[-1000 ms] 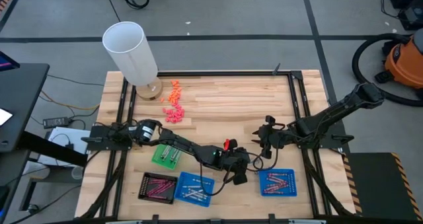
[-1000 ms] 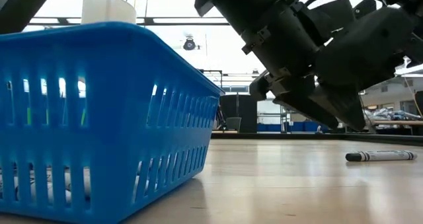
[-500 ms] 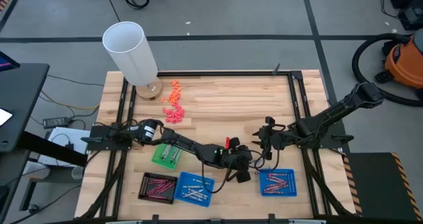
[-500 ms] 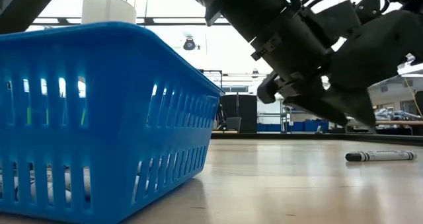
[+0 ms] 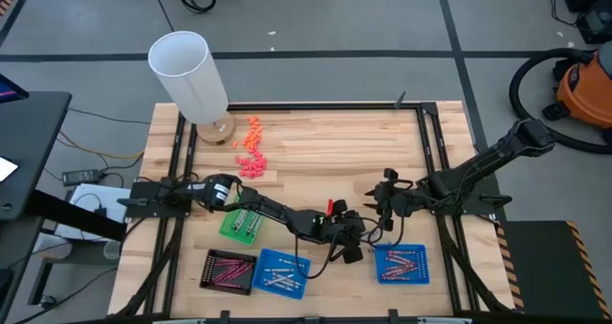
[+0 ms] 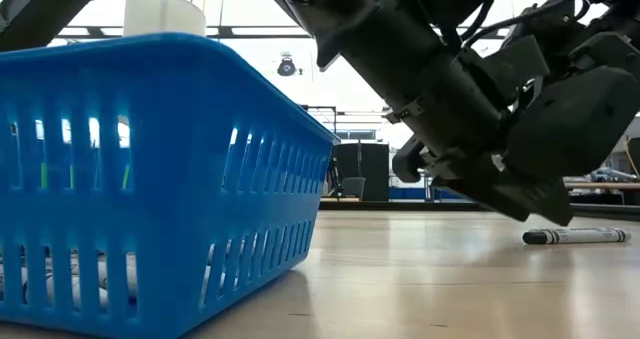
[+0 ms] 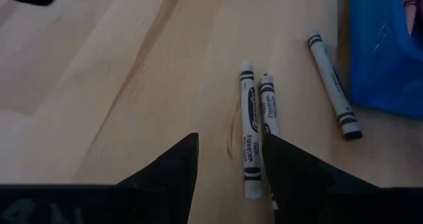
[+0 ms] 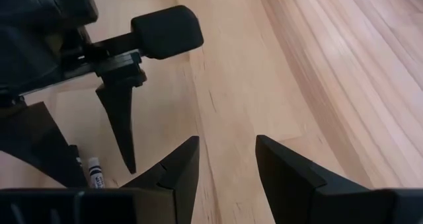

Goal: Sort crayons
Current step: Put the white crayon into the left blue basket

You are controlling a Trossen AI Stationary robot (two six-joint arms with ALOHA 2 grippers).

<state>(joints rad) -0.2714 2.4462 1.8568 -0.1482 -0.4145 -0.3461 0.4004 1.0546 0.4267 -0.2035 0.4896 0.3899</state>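
Three silvery-grey crayons lie loose on the wooden table: two side by side and one beside a blue tray. The low view shows one crayon flat on the table. My left gripper is open. It hovers low over the pair, with the nearer crayon's end between its fingertips, not touching as far as shows. My right gripper waits open close by, on the far right side of the left one. Other crayons lie in the small trays.
Along the near edge stand a dark tray of pinkish-red crayons, a blue tray, another blue tray and a green one. A white cylinder and orange and pink bits sit at the far left.
My left gripper has sunk toward the table and gone a little toward the right, closer to the loose crayons, staying open. The crayons have not moved.
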